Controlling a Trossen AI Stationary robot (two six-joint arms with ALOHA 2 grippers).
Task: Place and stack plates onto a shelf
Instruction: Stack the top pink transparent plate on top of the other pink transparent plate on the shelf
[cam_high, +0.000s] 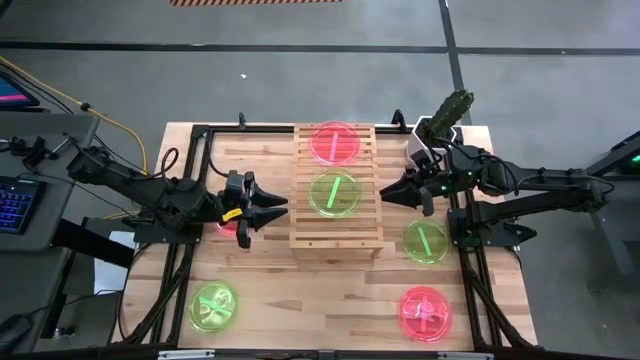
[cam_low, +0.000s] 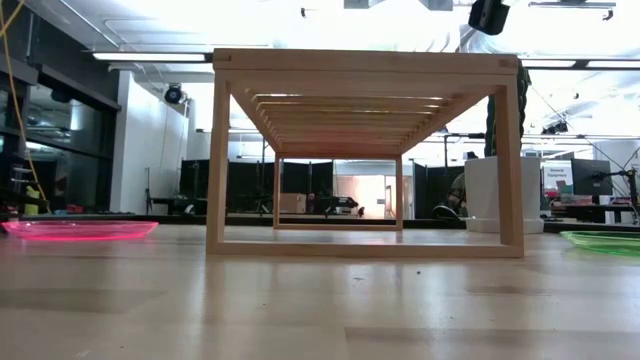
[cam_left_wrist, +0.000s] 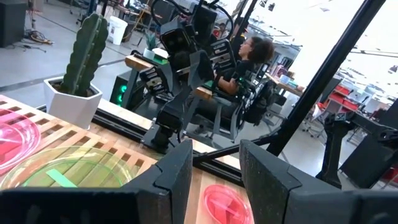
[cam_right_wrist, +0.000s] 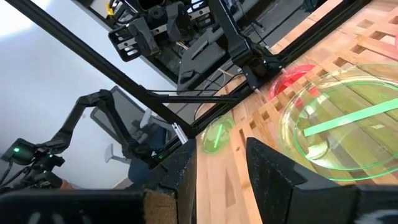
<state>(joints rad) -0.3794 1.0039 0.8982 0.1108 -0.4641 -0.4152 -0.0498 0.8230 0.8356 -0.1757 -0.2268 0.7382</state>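
High view shows 2 plates (cam_high: 335, 168) on the shelf (cam_high: 336, 235), 4 on the table. They look light, slippery: pinch rims. Left gripper (cam_high: 275, 207) and right gripper (cam_high: 387, 192) flank the shelf's sides, both parted, empty.

Three pink-red plates (cam_high: 336, 142) (cam_high: 425, 311) (cam_high: 228, 224), three green plates (cam_high: 334, 193) (cam_high: 425, 241) (cam_high: 213, 306), one slatted shelf (cam_high: 300, 210), one potted cactus (cam_high: 445, 113), two arms.

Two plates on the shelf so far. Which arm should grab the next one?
Probably left: the left gripper, open and empty, hangs beside the pink plate under its arm. The right gripper is farther from its nearest green plate.
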